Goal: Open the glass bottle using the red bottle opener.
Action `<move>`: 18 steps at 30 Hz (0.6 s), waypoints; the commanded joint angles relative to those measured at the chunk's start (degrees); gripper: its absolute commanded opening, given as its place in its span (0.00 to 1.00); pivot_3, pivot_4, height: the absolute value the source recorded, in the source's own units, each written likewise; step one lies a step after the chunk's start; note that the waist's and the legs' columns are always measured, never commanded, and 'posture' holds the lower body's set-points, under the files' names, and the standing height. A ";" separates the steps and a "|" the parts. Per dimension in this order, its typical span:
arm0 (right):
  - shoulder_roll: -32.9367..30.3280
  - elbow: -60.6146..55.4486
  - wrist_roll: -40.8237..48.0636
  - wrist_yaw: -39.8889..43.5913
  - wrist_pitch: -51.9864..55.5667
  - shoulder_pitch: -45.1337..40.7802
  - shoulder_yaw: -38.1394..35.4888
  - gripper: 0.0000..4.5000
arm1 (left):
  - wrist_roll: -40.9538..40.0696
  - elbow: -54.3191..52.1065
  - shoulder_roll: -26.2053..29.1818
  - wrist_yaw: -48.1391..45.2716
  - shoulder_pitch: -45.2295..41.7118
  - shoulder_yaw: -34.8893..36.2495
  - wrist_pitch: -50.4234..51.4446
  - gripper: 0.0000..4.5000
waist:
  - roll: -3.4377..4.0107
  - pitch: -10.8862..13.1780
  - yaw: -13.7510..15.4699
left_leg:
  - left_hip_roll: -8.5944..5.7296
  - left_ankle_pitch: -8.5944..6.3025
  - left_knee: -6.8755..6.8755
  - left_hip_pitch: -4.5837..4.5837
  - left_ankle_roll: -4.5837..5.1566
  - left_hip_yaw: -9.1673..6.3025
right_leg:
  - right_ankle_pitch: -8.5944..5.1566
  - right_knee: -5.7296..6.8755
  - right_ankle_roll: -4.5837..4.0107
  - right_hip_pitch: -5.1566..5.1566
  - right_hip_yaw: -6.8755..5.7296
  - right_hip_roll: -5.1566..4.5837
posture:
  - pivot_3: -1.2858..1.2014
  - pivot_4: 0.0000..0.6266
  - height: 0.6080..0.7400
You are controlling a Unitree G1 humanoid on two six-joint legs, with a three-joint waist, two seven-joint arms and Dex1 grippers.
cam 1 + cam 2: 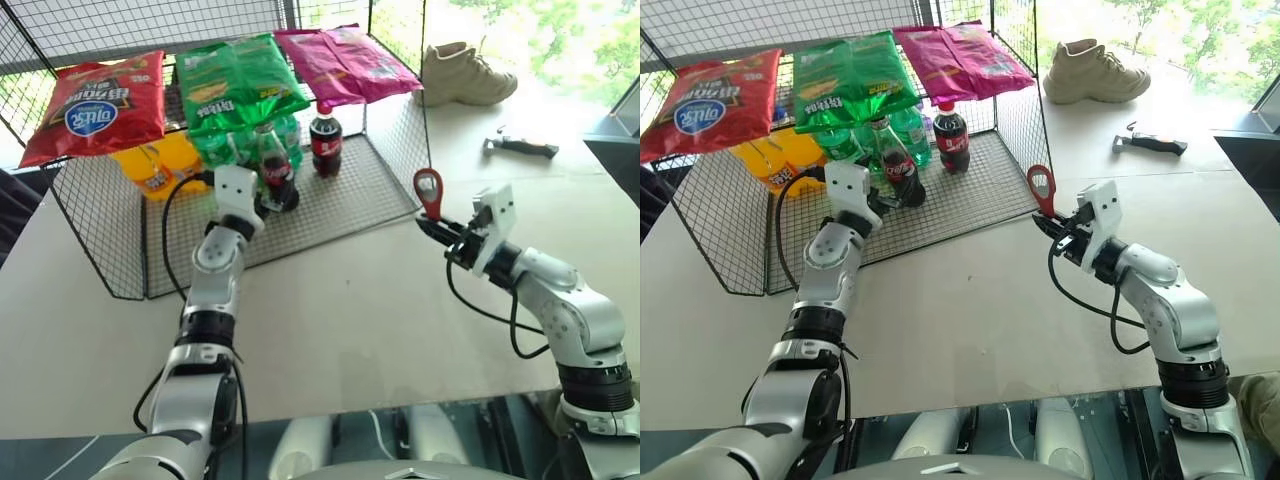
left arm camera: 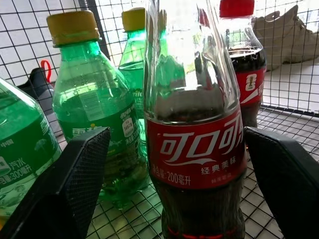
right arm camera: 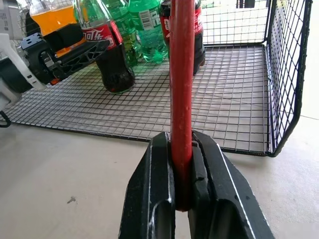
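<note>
three snack bags (image 1: 235,80), two cola bottles (image 1: 326,142)

The glass bottle (image 2: 197,144) stands between the left end effector's (image 2: 174,184) fingers; the red bottle opener (image 1: 429,191) rises from the right end effector (image 1: 437,229).

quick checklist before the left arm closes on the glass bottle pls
1. Left gripper jaws open wide: ok, one finger shows on each side of the glass bottle.
2. Bottle centred between the jaws: not ok in the left wrist view, with a clear gap only on the left side.
3. Bottle upright on the wire rack: ok.
4. Neighbours clear of the jaws: not ok, a green bottle stands close behind one finger, and the red-capped cola bottle is near.
5. Red bottle opener secure: ok, the right gripper is shut on its handle, ring end up.
6. Bottle's cap still on: cannot tell.
</note>
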 commanded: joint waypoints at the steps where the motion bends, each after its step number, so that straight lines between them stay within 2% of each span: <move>1: 0.23 -2.43 0.06 -0.58 -1.39 0.11 -0.63 0.00 | 0.52 4.75 0.03 -0.81 -3.86 -0.43 -3.66 0.98 | 0.00 0.00 0.00 | -0.01 0.00 0.03 -0.01 0.00 0.00 | 0.00 0.01 0.00 0.00 0.00 0.00 | 0.52 0.24 1.00; 7: 0.58 -3.31 -0.17 -1.31 -1.52 0.85 -0.59 0.00 | 1.32 14.15 -0.98 -1.49 -9.39 -1.36 -6.49 0.98 | 0.00 0.00 0.04 | -0.08 0.00 0.20 -0.08 0.01 -0.08 | 0.01 0.05 0.01 0.01 -0.06 0.00 | 0.52 0.24 1.00; 13: 0.89 -3.55 -0.66 -1.65 -1.99 1.56 -0.44 0.00 | 1.15 17.90 -1.22 -1.95 -11.50 -1.29 -8.98 0.98 | 0.00 0.00 -0.01 | -0.15 -0.01 0.31 -0.10 0.02 -0.09 | 0.02 0.11 0.04 0.01 -0.06 0.00 | 0.52 0.24 1.00; 16: 1.02 -3.34 -1.23 -1.59 -2.52 1.65 0.07 0.00 | 0.61 17.93 -1.39 -2.69 -11.27 -1.12 -9.46 0.80 | 0.00 0.00 -0.04 | -0.15 -0.01 0.33 -0.10 0.02 -0.09 | 0.02 0.15 0.04 0.01 -0.05 0.00 | 0.52 0.24 1.00; 18: 0.99 -3.16 -1.37 -1.59 -2.77 1.57 0.02 0.00 | 0.58 17.16 -1.38 -3.22 -10.65 -1.29 -9.46 0.61 | 0.00 0.00 0.04 | -0.15 -0.01 0.35 -0.10 0.02 -0.09 | 0.02 0.17 0.04 0.01 -0.05 0.00 | 0.52 0.24 1.00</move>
